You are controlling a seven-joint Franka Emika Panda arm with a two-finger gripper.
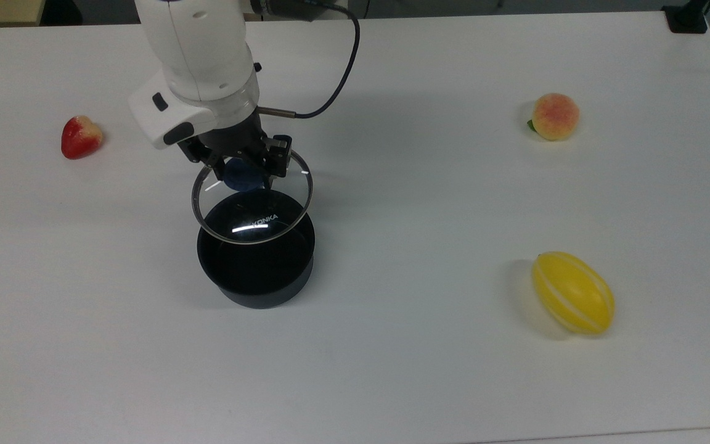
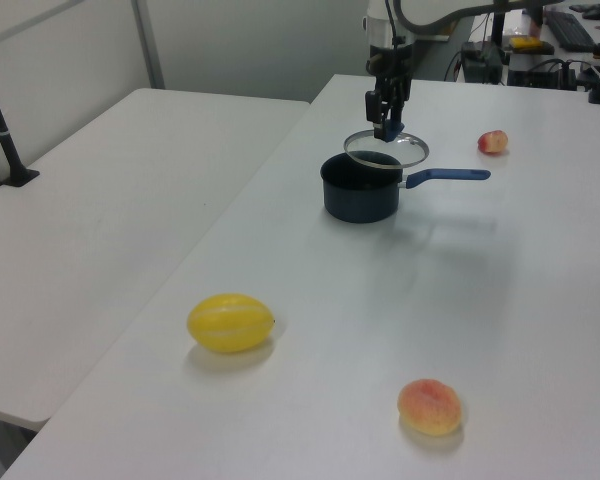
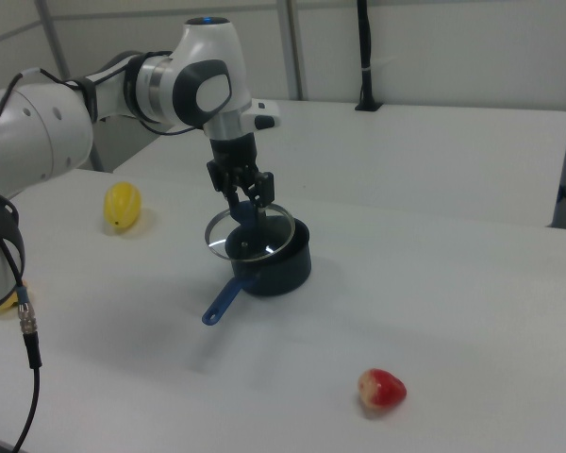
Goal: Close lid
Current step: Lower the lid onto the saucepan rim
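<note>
1. The robot arm's gripper is clamped on the blue knob of the lid, its fingers pressed against the knob's two sides, and carries the lid in the air above the saucepan.
2. The lid hangs off-centre over the saucepan: in the top view its disc overlaps the far part of the saucepan's mouth and overhangs the far rim, on the side where the saucepan's handle runs out; the near part of the mouth is uncovered.
3. The coming move appears to turn on that offset. The lid most likely has to travel away from the handle side until the two circles line up, then come straight down.
4. In the left view the lid floats clear of the saucepan's rim, not touching it.
5. The lid is a flat round pane of clear glass with a thin metal rim and white "KONKA" lettering; the saucepan is black, straight-walled and empty, about as wide as the lid, and it stands on a smooth white tabletop.
6. Glass on metal probably calls for a slow, level descent.
</note>
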